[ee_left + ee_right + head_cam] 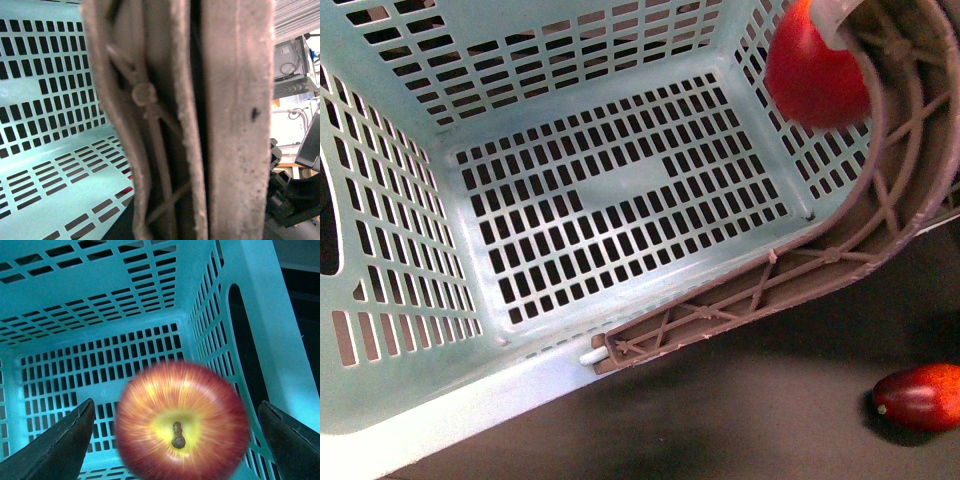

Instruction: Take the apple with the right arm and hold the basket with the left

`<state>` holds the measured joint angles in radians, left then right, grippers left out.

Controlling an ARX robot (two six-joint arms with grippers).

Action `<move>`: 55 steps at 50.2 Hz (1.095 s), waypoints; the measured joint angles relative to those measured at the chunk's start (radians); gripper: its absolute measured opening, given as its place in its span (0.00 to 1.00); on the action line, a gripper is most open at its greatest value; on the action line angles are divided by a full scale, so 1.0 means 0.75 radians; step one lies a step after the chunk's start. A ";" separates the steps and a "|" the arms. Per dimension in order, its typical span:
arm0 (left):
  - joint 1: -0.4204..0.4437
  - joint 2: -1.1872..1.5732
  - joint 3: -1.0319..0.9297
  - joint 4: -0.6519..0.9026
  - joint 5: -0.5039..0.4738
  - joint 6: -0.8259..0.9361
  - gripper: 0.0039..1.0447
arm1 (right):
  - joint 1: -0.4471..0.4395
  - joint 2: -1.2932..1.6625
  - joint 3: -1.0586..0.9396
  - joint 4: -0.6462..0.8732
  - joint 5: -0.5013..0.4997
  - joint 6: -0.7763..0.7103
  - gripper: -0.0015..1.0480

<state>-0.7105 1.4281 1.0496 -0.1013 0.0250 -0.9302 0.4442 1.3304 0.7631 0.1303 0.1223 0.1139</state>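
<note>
Right gripper (176,404): jaws stand wide apart, with one dark finger (65,445) on each side of the apple (182,425) and a clear gap on both sides. Nothing is clamped. The apple's outline is blurred in the right wrist view, and I cannot tell whether anything supports it.

Apple position: over the inside of the basket (410,300), with the basket's slotted floor behind it. In the front view the apple (810,65) sits close to the basket's right wall, just beside the raised brown handles (880,190). The stem dimple faces the wrist camera, centred between the fingers.

Handling (judgement):
- Firm, with a smooth waxy skin and moderate weight.
- Being round, it is likely to squirt out of an off-centre pinch, and it would bruise under a hard squeeze.
- Best hold is across the widest girth, pads on opposite flanks. The jaws straddle that girth now.

Left gripper: dark fingertips show partly at the bottom of the left wrist view, on either side of the handles. The left wrist view is filled by the handles (200,120), very close, with the basket wall beside them. I cannot tell what its hold is.

An oval red-orange fruit (920,395) lies outside the basket, off its near right corner. It is not the target.
</note>
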 joint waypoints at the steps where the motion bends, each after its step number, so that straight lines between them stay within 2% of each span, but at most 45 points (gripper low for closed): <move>1: 0.000 0.000 0.000 0.000 0.001 0.000 0.15 | -0.001 -0.004 0.000 0.000 -0.001 0.001 0.91; 9: -0.001 0.002 -0.001 -0.006 0.016 0.010 0.15 | -0.040 -0.075 -0.016 0.000 -0.009 0.025 0.92; 14: -0.003 0.002 0.000 -0.008 0.009 -0.010 0.15 | -0.120 -0.154 -0.046 0.014 -0.002 0.040 0.92; 23: 0.002 0.002 0.000 -0.008 -0.013 0.006 0.15 | -0.410 -0.359 -0.155 -0.004 -0.014 0.067 0.92; 29: 0.001 0.002 0.000 -0.008 0.006 0.000 0.15 | -0.632 -0.495 -0.270 -0.049 -0.074 0.069 0.92; 36: -0.001 0.002 0.000 -0.008 0.006 -0.002 0.15 | -0.690 -0.521 -0.306 -0.019 -0.106 0.060 0.90; 39: -0.001 0.002 0.000 -0.008 0.005 -0.001 0.15 | -0.699 -0.532 -0.407 0.243 -0.231 -0.020 0.81; 41: -0.001 0.002 0.000 -0.008 0.006 -0.003 0.15 | -0.697 -0.557 -0.496 0.423 -0.259 -0.067 0.73; 43: 0.000 0.002 0.000 -0.008 0.004 -0.003 0.15 | -0.692 -0.584 -0.550 0.509 -0.259 -0.089 0.66; 47: 0.000 0.002 0.000 -0.008 -0.004 -0.001 0.15 | -0.639 -0.654 -0.630 0.560 -0.178 -0.115 0.51; 55: 0.000 0.002 0.000 -0.008 0.005 -0.002 0.15 | -0.599 -0.742 -0.743 0.565 -0.166 -0.138 0.24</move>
<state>-0.7105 1.4296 1.0496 -0.1070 0.0284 -0.9318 -0.0051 0.7738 0.2062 0.5537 -0.0021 0.0101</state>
